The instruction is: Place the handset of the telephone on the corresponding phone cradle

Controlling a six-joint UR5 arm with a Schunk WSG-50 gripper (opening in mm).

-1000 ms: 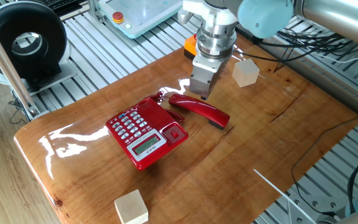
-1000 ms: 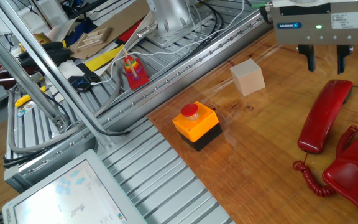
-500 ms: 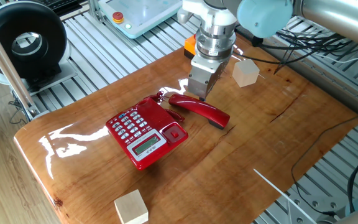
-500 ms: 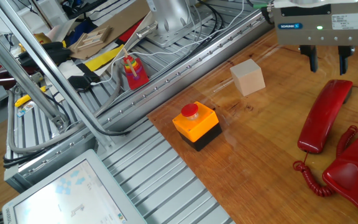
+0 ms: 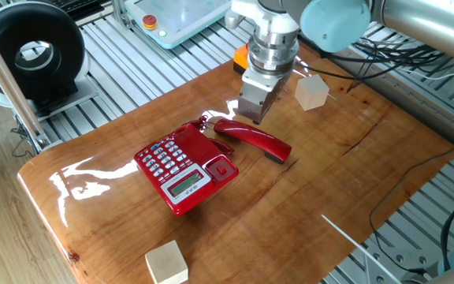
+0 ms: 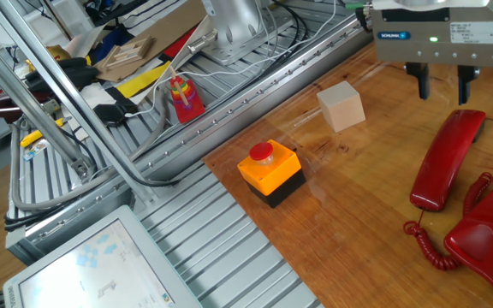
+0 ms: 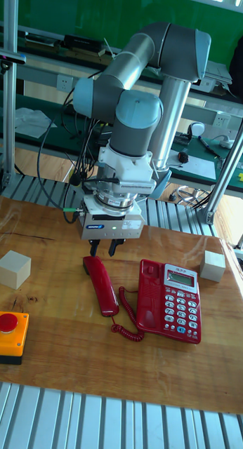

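Observation:
The red handset [image 5: 252,139] lies flat on the wooden table beside the telephone [image 5: 186,167], joined to it by a coiled red cord [image 6: 426,244]. The phone cradle [image 7: 147,295] is the keyless strip on the side facing the handset, and it holds nothing. My gripper [image 6: 443,88] hangs just above the handset's far end, pointing down. It is open with nothing between its fingers [image 6: 422,84]. In the tall view the gripper [image 7: 103,248] hovers over the handset's [image 7: 100,284] upper tip.
A wooden cube [image 6: 341,106] and an orange box with a red button [image 6: 270,171] stand behind the gripper near the table's edge. Another wooden cube [image 5: 166,263] sits at the front corner beyond the telephone. Metal rails and cables surround the table.
The gripper has shifted slightly sideways over the handset's end. Handset and telephone have not moved.

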